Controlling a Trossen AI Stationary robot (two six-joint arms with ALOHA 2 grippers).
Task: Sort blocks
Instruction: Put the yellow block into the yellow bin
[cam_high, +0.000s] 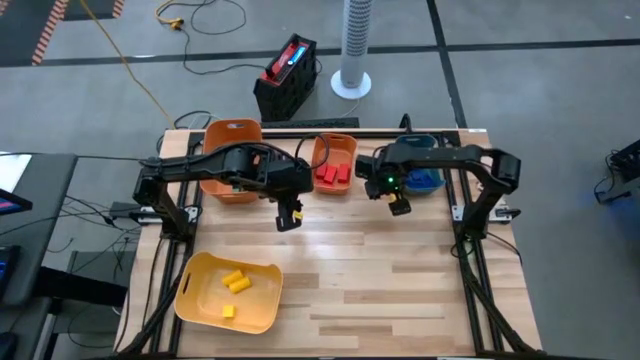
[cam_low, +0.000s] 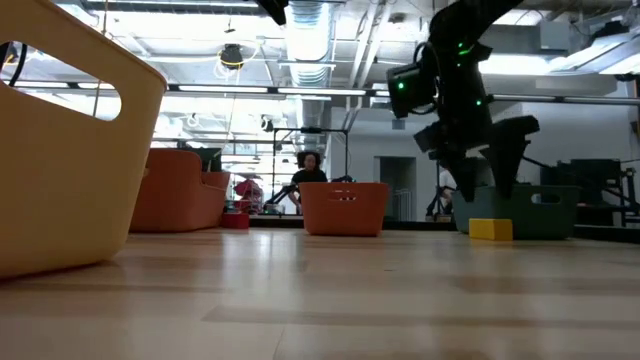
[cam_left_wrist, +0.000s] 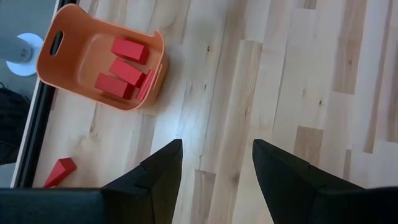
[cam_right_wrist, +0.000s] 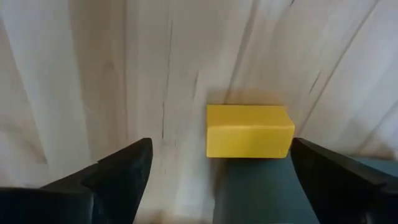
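A yellow block (cam_right_wrist: 249, 131) lies on the wooden table, right in front of the teal bin (cam_low: 548, 210). My right gripper (cam_low: 488, 195) hangs open just above it, pointing down, one finger on either side and touching nothing. Several red blocks (cam_left_wrist: 121, 68) lie in the small orange bin (cam_high: 335, 165), and one red block (cam_left_wrist: 60, 171) rests on the table near the far edge. Yellow blocks (cam_high: 235, 283) lie in the yellow bin (cam_high: 205, 300) at the front left. My left gripper (cam_left_wrist: 217, 174) hovers open over bare table near the middle.
A larger orange bin (cam_high: 232, 160) stands at the far left of the table, under my left arm. The table's middle and near right part are bare wood. A person (cam_low: 310, 170) shows in the room beyond the table.
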